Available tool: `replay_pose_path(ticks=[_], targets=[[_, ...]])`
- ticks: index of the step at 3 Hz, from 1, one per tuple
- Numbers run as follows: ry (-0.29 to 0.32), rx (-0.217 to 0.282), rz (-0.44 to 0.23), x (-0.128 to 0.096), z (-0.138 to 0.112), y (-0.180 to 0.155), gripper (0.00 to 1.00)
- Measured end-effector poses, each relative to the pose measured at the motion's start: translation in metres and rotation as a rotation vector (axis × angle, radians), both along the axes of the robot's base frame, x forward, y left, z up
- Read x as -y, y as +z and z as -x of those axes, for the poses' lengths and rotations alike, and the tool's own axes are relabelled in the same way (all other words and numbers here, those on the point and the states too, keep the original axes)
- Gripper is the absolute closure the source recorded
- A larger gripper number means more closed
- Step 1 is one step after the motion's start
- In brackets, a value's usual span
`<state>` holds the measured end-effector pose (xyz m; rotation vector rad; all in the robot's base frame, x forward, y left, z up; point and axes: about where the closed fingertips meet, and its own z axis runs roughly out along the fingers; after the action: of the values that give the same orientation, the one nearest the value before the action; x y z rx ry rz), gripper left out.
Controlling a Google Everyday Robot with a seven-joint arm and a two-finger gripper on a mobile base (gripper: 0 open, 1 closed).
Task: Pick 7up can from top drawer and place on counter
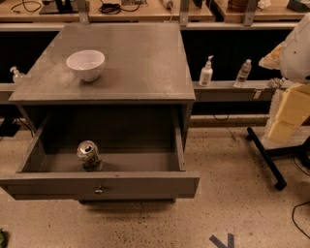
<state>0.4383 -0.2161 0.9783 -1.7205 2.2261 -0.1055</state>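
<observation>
Gripper (289,109) at the right edge, well apart from the cabinet; it is open and empty. The 7up can (89,155) stands left of centre in the open top drawer (99,185). A white bowl (85,64) sits on the counter (140,53).

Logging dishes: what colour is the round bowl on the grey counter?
White bowl, camera view; gripper visible at the right edge.

Speckled pale floor (232,203) in the lower frame, blue tape (223,240) at bottom right, wooden bench (145,12) with cables (111,7) along the top, grey ledge (227,90) at middle right with pump bottle (206,73) and clear bottle (243,73), black stand leg (264,157) at right.
</observation>
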Motion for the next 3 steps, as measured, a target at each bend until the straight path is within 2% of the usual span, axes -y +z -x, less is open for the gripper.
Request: replay_pose_path(ticks=[1,2,3], targets=[[0.000,0.000,0.000,0.000,0.000,0.000,0.00],[0.135,0.014,-0.065,-0.058,-0.041,-0.017,0.00],[0.307,0.046,-0.119,-0.148,-0.096,-0.030,0.00]])
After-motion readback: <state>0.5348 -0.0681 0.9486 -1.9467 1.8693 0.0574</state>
